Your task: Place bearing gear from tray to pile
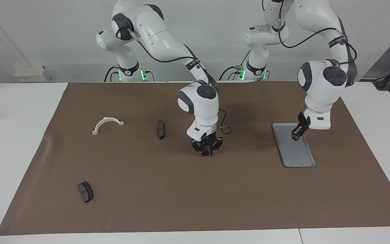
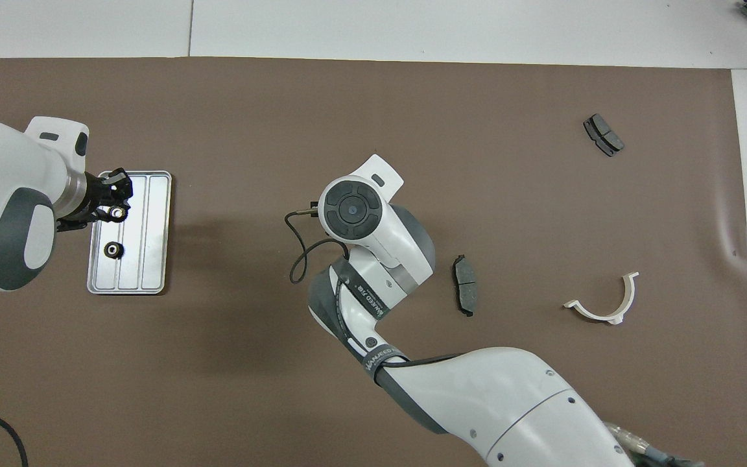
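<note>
Only overhead shows left end effector (image 2: 113,202) clenching a gear (image 2: 116,211) over the tray (image 2: 153,259); right end effector (image 1: 207,153): cannot tell.

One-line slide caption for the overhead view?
Left gripper over the tray beside a bearing gear; right arm mid-mat, near a brake pad.

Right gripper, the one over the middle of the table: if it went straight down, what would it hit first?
Probably the dark gear between its fingertips: the right gripper points straight down, low over it, with the nearest brake pad well aside.
</note>
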Tool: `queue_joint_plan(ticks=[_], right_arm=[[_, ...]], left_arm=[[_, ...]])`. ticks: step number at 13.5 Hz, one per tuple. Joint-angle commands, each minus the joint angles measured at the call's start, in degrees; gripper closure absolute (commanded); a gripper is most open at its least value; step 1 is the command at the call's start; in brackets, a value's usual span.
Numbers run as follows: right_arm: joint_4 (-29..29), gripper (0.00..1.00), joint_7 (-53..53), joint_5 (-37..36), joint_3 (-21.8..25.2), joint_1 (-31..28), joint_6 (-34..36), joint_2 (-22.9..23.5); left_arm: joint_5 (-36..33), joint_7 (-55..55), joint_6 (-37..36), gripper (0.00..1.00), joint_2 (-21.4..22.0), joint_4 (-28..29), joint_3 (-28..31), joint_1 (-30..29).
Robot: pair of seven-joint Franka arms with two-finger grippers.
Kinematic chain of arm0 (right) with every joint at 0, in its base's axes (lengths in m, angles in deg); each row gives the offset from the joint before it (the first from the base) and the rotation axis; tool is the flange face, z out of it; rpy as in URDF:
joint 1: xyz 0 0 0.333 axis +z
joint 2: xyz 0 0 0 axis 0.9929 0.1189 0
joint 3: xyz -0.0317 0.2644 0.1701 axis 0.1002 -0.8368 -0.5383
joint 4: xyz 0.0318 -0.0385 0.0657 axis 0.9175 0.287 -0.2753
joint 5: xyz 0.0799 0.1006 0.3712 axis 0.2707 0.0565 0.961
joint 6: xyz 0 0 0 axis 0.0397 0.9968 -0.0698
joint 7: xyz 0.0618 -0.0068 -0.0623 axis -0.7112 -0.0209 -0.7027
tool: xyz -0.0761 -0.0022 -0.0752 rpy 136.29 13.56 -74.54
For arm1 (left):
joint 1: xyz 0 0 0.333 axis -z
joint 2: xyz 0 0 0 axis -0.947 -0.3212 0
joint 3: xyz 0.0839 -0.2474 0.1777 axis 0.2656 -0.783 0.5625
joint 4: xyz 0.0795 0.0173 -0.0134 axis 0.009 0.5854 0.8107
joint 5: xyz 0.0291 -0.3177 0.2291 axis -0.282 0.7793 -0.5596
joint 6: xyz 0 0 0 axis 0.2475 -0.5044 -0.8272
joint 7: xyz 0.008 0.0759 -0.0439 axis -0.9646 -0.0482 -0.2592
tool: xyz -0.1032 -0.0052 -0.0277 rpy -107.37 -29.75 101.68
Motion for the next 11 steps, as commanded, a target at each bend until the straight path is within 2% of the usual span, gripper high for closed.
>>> queue_joint_plan(ticks=[1, 6, 11], right_arm=[[1.6, 0.67, 0.5, 0.1, -0.6, -0.4, -1.5, -0.8], [2.0, 0.72, 0.5, 0.0, -0.6, -0.4, -1.6, -0.8], [2.3, 0.84, 0.5, -0.2, -0.6, -0.4, -1.6, -0.8]], left_arm=[[-1.1, 0.3, -0.2, 1.0, 0.4, 0.0, 0.6, 0.6], [-1.1, 0.4, 0.1, 1.0, 0.4, 0.1, 0.6, 0.6], [-1.1, 0.3, 0.2, 1.0, 0.4, 0.1, 0.6, 0.6]])
